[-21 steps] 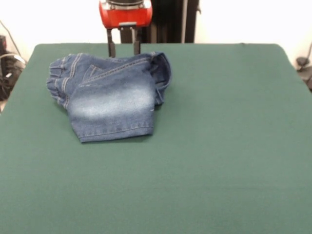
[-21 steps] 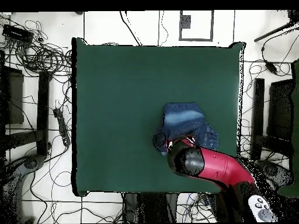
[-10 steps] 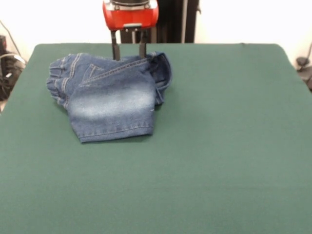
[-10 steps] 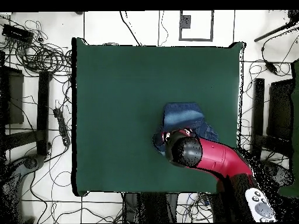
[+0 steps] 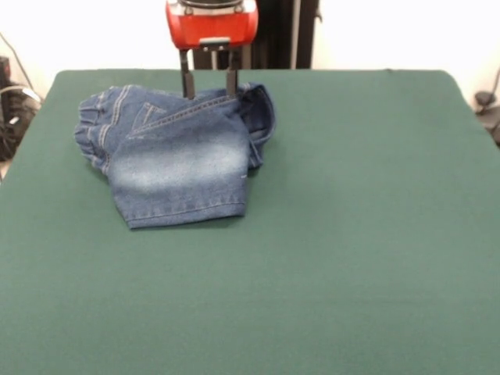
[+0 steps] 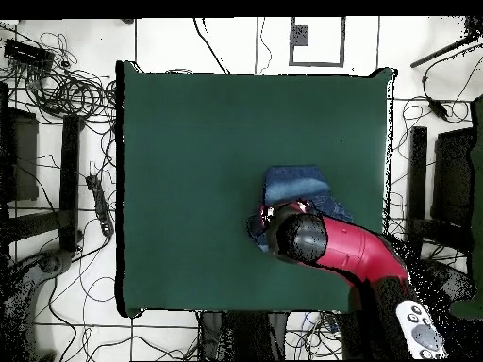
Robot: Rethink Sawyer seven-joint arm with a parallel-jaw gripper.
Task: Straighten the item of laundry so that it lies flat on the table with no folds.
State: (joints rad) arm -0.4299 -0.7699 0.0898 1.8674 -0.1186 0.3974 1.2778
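No readable text, labels, brands or numbers anywhere; none on the jeans (image 5: 176, 156), arm or table (image 5: 351, 234).

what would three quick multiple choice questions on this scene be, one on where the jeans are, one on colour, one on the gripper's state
1. In the front view, where do the jeans lie on the table?
A. the far left part
B. the near right corner
C. hanging off the near edge

2. What colour is the table's cover?
A. red
B. dark green
C. white

3. How does the gripper stand?
A. shut, raised high above bare table
B. out of both views
C. open, its two fingers at the jeans' far edge

Answers:
1. A, the denim sits toward the far left, with bare cloth all along the near and right sides.
2. B, the whole top shows dark green in both views.
3. C, two dark fingers stand apart with a gap between them, at the folded jeans' far edge; whether they touch the denim cannot be told.
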